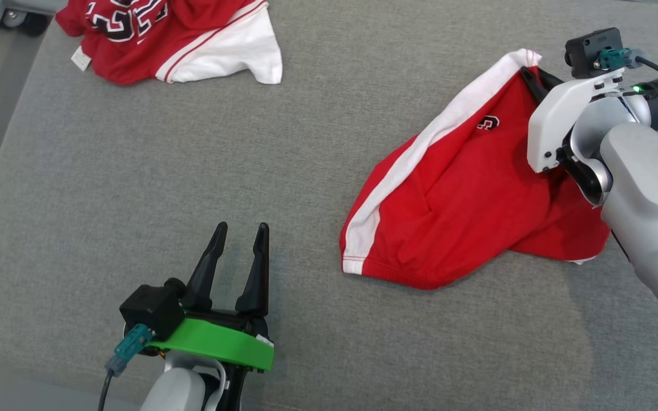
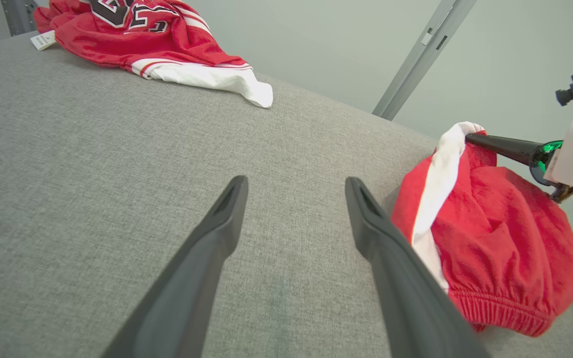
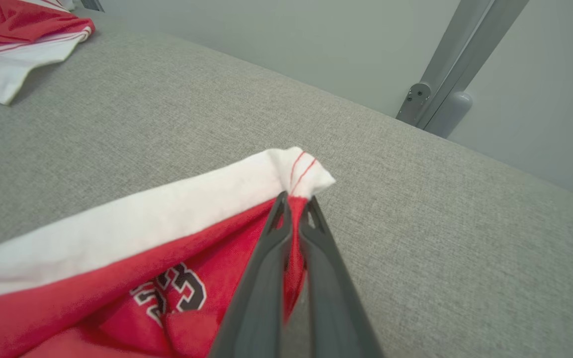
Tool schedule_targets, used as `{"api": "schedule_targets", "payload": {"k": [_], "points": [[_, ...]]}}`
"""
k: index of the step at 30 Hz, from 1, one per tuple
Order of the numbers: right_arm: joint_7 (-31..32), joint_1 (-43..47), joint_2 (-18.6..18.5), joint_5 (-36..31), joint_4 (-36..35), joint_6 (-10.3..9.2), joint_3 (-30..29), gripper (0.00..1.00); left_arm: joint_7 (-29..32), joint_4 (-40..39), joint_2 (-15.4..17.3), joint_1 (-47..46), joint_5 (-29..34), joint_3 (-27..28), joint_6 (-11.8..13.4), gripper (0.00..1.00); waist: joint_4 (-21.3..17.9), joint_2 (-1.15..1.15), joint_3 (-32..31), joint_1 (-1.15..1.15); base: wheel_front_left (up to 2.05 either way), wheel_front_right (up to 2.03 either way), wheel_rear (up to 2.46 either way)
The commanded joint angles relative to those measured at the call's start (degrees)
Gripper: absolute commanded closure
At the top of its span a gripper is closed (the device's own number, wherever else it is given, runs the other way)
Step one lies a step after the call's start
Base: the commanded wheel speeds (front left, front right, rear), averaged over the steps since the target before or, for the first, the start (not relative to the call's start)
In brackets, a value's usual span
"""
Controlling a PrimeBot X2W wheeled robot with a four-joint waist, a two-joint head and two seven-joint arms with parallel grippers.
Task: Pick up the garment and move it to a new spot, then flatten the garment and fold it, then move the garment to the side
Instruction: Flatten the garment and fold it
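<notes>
On the grey cushion (image 1: 134,171), the right gripper (image 3: 296,200) pinches a corner of the red shorts (image 1: 448,200), likely to lift them; the left gripper (image 1: 241,228) hovers, jaws apart.

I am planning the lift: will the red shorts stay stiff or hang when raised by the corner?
Probably floppy: the red shorts lie crumpled, so they should drape. Likely light, since the right gripper pinches only one corner.

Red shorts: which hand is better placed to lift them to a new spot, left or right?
Right. The right hand is shut on the red shorts at their white-striped corner, so it can probably lift now. The left hand stands open over bare grey surface, apart from them.
</notes>
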Motion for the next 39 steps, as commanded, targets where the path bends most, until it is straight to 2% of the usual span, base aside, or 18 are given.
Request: {"api": "schedule_targets", "payload": {"k": [1, 9, 13, 18, 20, 25, 28, 33, 39], "points": [[-1.4, 0.8, -1.0, 0.6, -1.5, -0.10, 0.8, 1.00, 0.0, 0.0, 0.1, 0.4, 0.5, 0.5, 0.0, 0.00, -3.1, 0.00, -1.8, 0.00, 0.00, 0.00, 0.00], [-7.1, 8.4, -5.8, 5.7, -15.3, -0.09, 2.8, 1.00, 0.0, 0.0, 0.5, 2.0, 2.0, 2.1, -0.1, 0.00, -10.2, 0.00, -5.5, 0.00, 0.00, 0.00, 0.00], [-8.0, 15.6, -8.9, 6.5, -23.7, -0.09, -0.2, 1.00, 0.0, -0.2, 1.1, 2.8, 2.4, 2.8, 0.0, 0.00, -13.7, 0.00, -6.8, 0.00, 0.00, 0.00, 0.00], [-7.7, 26.8, -9.7, 4.9, -32.4, -0.09, -7.2, 1.00, 0.0, -0.8, 1.7, 3.3, 2.4, 3.3, 0.4, 0.00, -16.8, 0.00, -7.8, 0.00, 0.00, 0.00, 0.00], [-7.8, 31.7, -8.8, 3.3, -35.3, -0.09, -10.7, 1.00, 0.1, -1.0, 2.1, 3.5, 2.4, 3.4, 0.5, 0.00, -17.8, 0.00, -8.0, 0.00, 0.00, 0.00, 0.00], [-7.2, 42.9, -2.9, -0.6, -41.1, -0.08, -19.0, 1.00, 0.5, -1.7, 2.5, 3.8, 2.0, 3.3, 0.7, 0.00, -19.5, 0.00, -8.0, 0.00, 0.00, 0.00, 0.00], [-6.4, 46.4, 0.7, -1.9, -41.7, -0.07, -21.3, 1.00, 0.8, -1.9, 2.7, 3.8, 1.9, 3.2, 0.8, 0.00, -20.0, 0.00, -7.7, 0.00, 0.00, 0.00, 0.00], [-6.8, 46.7, 4.1, -5.3, -39.1, -0.05, -22.4, 1.00, 1.0, -1.8, 2.9, 3.3, 1.7, 2.9, 0.8, 0.00, -20.3, 0.00, -7.5, 0.00, 0.00, 0.00, 0.00], [-9.5, 45.1, 5.1, -9.2, -32.9, -0.05, -23.4, 1.00, 1.2, -1.2, 2.9, 3.1, 1.6, 2.5, 0.8, 0.00, -19.7, 0.00, -7.7, 0.00, 0.00, 0.00, 0.00]]}}
